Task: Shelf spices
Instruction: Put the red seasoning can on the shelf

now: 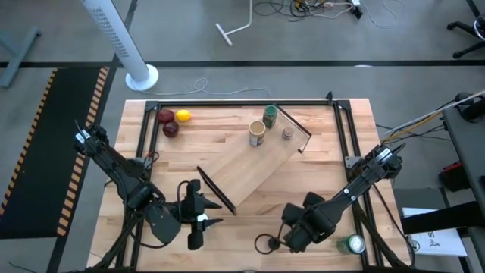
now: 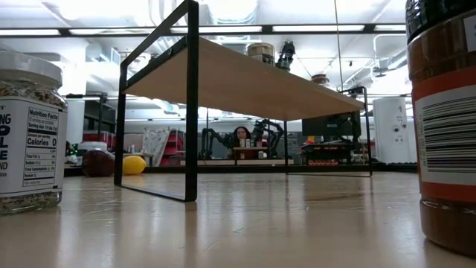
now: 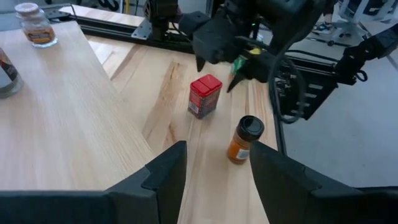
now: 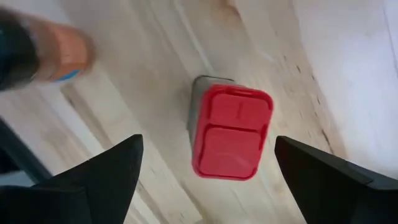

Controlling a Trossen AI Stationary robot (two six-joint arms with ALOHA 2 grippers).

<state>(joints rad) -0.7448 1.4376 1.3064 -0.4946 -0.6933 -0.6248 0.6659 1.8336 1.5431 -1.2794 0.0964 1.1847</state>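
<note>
High view, item one: we log a light butcher-block table [image 1: 318, 163] framed by black rails, standing on a grey floor with a white fan column [image 1: 121, 42] behind it and loose cables at the far edge. Item two: the shelf [image 1: 250, 171], a pale plank lying diagonally across the middle of the table, black bars at both ends. On its far end we count three spices: a tan cylinder [image 1: 257, 133], a green-lidded dark jar [image 1: 270, 116] and a tiny grey-capped jar [image 1: 288, 133]. Item three: red and yellow fruit [image 1: 173, 121] at the far left of the table. Item four: a green-and-white can [image 1: 352, 244] at the near right corner.

Low view: we see the shelf [image 2: 245, 85] standing on its bars, a white-capped jar [image 2: 28, 134] close at one side, a black-capped jar [image 2: 441, 126] close at the other, and a lab room beyond with a seated person [image 2: 242, 138] and ceiling strip lights.

Left wrist view: we note the left gripper [image 3: 216, 165] near the front edge beside the shelf's near end, its fingers parted, grasping nothing; ahead stand the red box [image 3: 204, 96] and the black-capped jar [image 3: 244, 139] on bare tabletop.

Right wrist view: we record the right gripper [image 4: 208, 168] spread wide directly above the red box [image 4: 231, 127], released, fingers clear of it on both sides.
</note>
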